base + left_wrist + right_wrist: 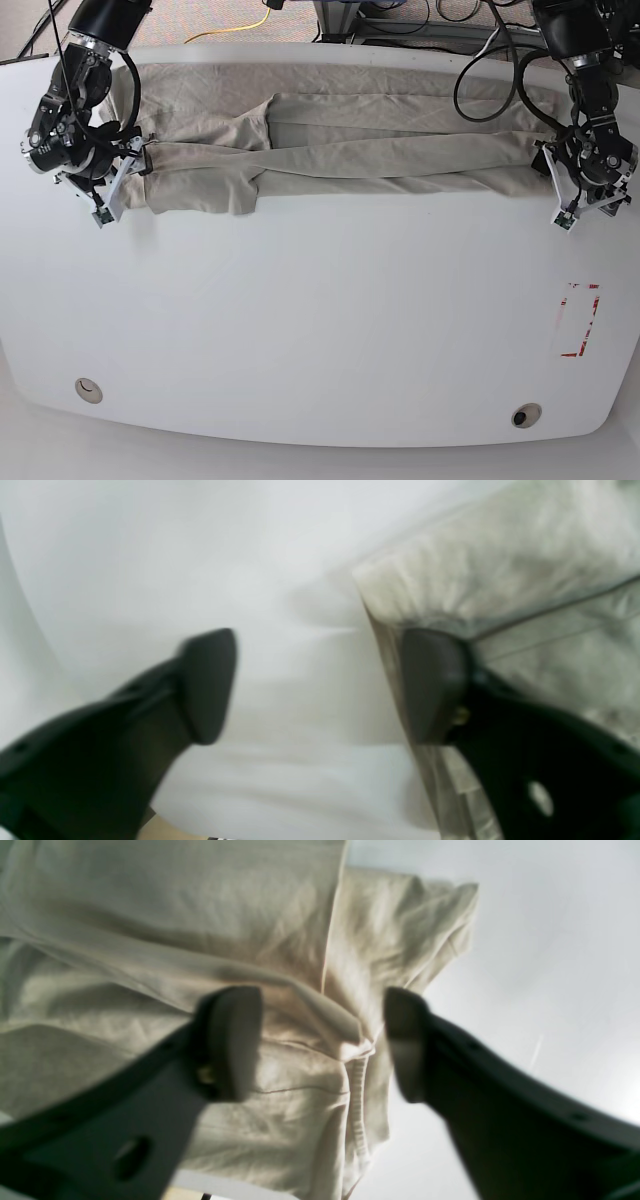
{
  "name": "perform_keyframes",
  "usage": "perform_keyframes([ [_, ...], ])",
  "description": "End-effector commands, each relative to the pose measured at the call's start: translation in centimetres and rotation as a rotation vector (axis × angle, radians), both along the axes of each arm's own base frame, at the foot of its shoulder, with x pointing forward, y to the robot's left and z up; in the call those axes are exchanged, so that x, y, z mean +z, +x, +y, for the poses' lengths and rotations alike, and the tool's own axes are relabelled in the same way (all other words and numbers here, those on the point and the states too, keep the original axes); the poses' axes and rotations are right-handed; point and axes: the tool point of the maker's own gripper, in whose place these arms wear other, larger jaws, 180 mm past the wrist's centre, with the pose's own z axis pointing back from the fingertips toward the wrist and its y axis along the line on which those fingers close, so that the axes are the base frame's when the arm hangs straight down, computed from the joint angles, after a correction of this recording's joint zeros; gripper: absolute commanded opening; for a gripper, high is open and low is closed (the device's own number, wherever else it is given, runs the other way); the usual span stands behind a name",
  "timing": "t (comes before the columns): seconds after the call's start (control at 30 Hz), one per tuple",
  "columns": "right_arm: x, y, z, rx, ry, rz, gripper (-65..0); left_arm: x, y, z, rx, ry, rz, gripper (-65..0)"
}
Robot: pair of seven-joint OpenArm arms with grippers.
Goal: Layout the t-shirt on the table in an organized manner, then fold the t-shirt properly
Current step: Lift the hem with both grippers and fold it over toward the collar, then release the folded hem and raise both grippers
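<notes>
T-shirt (330, 150) looks soft and floppy (wrinkly too), stretched 9-to-3 o'clock; left gripper (320, 685) and right gripper (322, 1042) gape, holding nothing; I'd pinch the hems.

The table (320, 330) is bare across its near and middle area, allowing free passage. The t-shirt (330, 150) occupies a long band along the far edge, between the two arms. The red mark (577, 320) and two holes lie flat, posing no obstruction.
</notes>
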Motion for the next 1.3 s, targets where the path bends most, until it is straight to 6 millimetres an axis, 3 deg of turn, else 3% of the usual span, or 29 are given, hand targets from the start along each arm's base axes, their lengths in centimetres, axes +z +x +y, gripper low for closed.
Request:
perform_keyframes([
  [0.0, 1.8, 1.0, -1.1, -0.011, -0.025, -0.062, -11.6, 2.1, 0.9, 1.8, -0.001, 0.057, -0.04, -16.8],
  [0.13, 3.1, 1.1, -2.3, -0.043, -0.047, -0.102, -8.2, 2.5, 1.3, 2.0, -0.002, 0.063, -0.051, -17.4],
  [0.43, 5.2, 3.4, -2.1, -0.043, -0.045, -0.181, -8.1, 6.5, 3.1, 3.1, -0.015, 0.124, -0.147, -17.8],
  [0.63, 4.1, 5.1, -0.3, -0.06, 0.074, -0.183, -8.1, 8.8, 3.6, 2.9, -0.023, 0.152, -0.214, -17.8],
  [1.0, 0.0, 5.3, 1.2, -0.101, 0.271, -0.103, -8.1, 9.0, 3.7, 2.9, -0.024, 0.153, -0.22, -17.9],
  [1.27, -0.5, 5.1, 1.7, -0.104, 0.303, -0.09, -8.2, 9.0, 3.6, 2.9, -0.024, 0.152, -0.22, -17.9],
])
